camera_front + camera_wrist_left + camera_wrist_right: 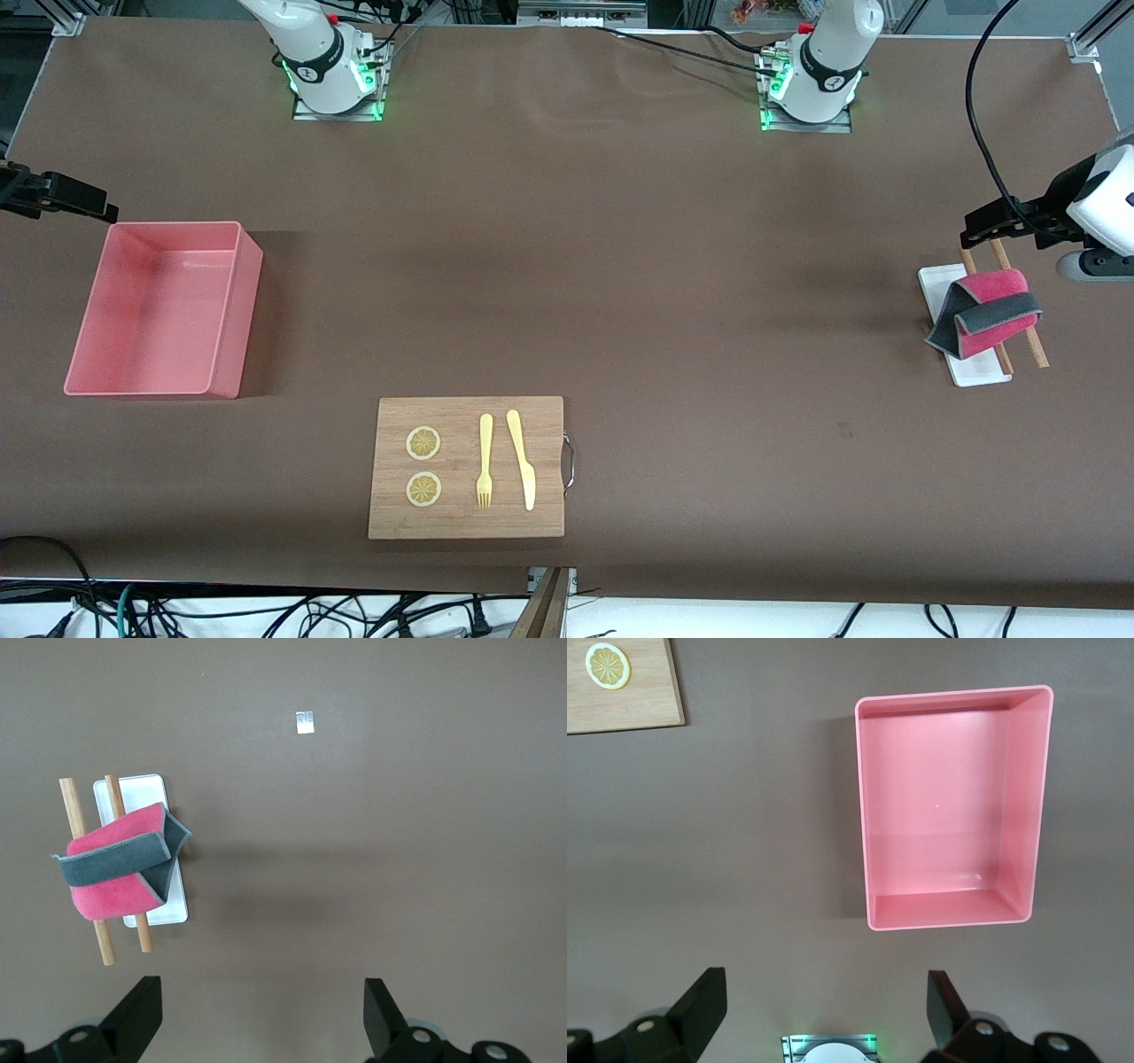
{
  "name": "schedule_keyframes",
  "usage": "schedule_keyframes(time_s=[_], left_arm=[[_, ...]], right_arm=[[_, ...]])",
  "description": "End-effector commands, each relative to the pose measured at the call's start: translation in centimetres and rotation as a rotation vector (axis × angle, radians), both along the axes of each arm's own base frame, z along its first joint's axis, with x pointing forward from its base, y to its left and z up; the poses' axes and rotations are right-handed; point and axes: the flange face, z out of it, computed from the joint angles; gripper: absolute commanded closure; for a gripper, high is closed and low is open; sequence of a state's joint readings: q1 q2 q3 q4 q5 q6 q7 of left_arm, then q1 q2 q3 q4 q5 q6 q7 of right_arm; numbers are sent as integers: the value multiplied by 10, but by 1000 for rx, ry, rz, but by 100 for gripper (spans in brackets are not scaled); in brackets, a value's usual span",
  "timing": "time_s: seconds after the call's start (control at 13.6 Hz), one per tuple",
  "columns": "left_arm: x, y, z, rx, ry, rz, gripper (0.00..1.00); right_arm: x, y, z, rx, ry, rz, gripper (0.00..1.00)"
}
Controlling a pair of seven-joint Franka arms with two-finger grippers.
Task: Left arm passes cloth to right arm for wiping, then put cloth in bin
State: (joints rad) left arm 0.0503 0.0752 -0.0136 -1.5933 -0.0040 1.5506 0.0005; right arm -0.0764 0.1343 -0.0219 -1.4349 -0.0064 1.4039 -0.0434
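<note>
1. Front view: the left arm (1103,208) comes in at the edge of the table (620,266) at its own end, with its wrist bent so the left gripper (974,232) hangs high over the table near the tray (941,292). The right gripper (53,195) hangs over the opposite table edge, beside the bin (159,306). The cloth (988,312) is folded loosely, pink with a dark grey band across it, draped over two wooden sticks (1032,341), one lying lengthwise on the tray, the other beside it. Near the table's front edge lies a board (467,467) with two lemon slices (423,443), a fork (485,461) and a knife (523,459).

2. Left wrist view: the left gripper (263,1014) faces straight down, its fingers (137,1014) spread wide and holding nothing. The cloth (115,868) sits apart from them on the sticks (89,877) and tray (168,904).

3. Right wrist view: the right gripper (824,1010) also points down, fingers (700,1010) spread wide over bare table. The bin (955,806) stands upright near it, and a corner of the board (620,691) with one slice (608,665) shows.
</note>
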Motion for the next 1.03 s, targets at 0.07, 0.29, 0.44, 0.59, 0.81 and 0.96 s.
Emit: schedule_keyframes(time_s=[0.07,0.29,0.44,0.59,0.81,0.96], left_arm=[[0,2,-2,-9,15,-5,0],[2,4,-4,-6,18,-5,0],[9,18,-16,-11,35,-14,0],[21,44,-48,-39,77,-101,0],[50,91,-85,-35,98,-258,0],[61,117,-113,-41,129,-386,0]], right_arm=[[2,-2,6,-4,-10,-6,0],[3,-2,5,-4,-9,-5,0],[3,-2,5,-4,-9,-5,0],[3,-2,6,-4,-10,-5,0],[3,-2,5,-4,-9,-5,0],[3,-2,5,-4,-9,-5,0]])
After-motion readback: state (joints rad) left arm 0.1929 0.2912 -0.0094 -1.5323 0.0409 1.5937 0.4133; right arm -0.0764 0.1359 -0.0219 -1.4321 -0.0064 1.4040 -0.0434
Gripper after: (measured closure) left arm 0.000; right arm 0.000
